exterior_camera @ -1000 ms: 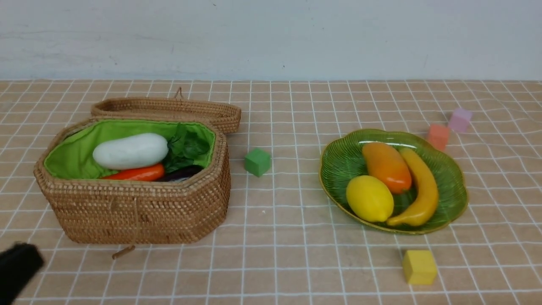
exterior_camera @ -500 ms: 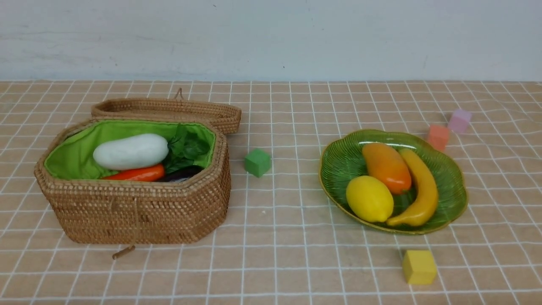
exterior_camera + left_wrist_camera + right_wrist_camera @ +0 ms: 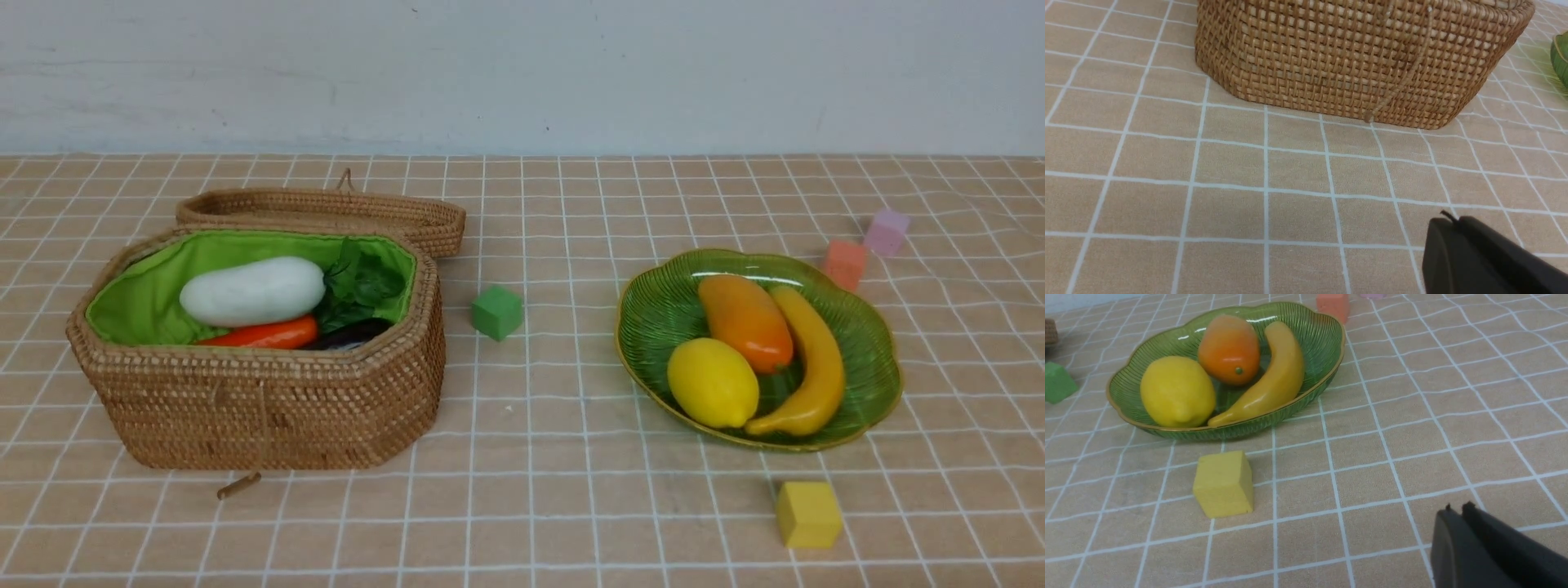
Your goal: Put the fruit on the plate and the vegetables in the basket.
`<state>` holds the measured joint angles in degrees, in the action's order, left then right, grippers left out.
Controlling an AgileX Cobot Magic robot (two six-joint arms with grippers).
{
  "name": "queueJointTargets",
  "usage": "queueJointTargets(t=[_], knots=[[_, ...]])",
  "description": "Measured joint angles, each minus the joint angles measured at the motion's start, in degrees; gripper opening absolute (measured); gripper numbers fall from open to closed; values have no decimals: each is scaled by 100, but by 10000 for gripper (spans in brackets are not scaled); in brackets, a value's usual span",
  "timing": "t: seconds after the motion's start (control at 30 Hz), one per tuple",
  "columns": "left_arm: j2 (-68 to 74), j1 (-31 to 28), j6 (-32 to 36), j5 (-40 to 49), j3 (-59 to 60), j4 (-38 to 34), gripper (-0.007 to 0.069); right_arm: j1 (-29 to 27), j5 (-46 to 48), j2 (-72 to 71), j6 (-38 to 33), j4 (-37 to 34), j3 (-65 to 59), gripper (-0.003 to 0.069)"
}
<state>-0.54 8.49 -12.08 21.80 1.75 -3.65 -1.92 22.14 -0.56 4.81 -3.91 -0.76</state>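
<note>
The green leaf-shaped plate (image 3: pixel 653 314) on the right holds the fruit: a lemon (image 3: pixel 713 382), a mango (image 3: pixel 744 321) and a banana (image 3: pixel 812 363). At the left stands the wicker basket (image 3: pixel 269 404) with green lining, its lid laid back. In it lie the vegetables: a white radish (image 3: pixel 251 291) with green leaves (image 3: pixel 359 286), a carrot (image 3: pixel 265 334) and part of a dark eggplant (image 3: pixel 355 333). Neither arm shows in the front view. My left gripper (image 3: pixel 1451 220) hangs shut and empty over the cloth, short of the basket's wall (image 3: pixel 1355 61). My right gripper (image 3: pixel 1457 508) is shut and empty, near the plate (image 3: pixel 1310 330).
Foam cubes lie about: green (image 3: pixel 496 312) between basket and plate, yellow (image 3: pixel 807 514) in front of the plate, orange (image 3: pixel 844 263) and pink (image 3: pixel 887 231) behind it. A wooden toggle (image 3: pixel 238 485) on a cord lies before the basket. A pale wall bounds the far edge.
One second ago a black part of my left arm showed at the front view's lower left corner; it has withdrawn out of that view. Basket, plate and cubes have not moved.
</note>
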Motion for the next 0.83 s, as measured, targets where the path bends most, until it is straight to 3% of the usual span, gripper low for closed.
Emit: queueJointTargets(t=[0.83], knots=[[0, 0, -16, 0, 0, -7, -13, 0, 0, 0, 0, 0, 0, 71]])
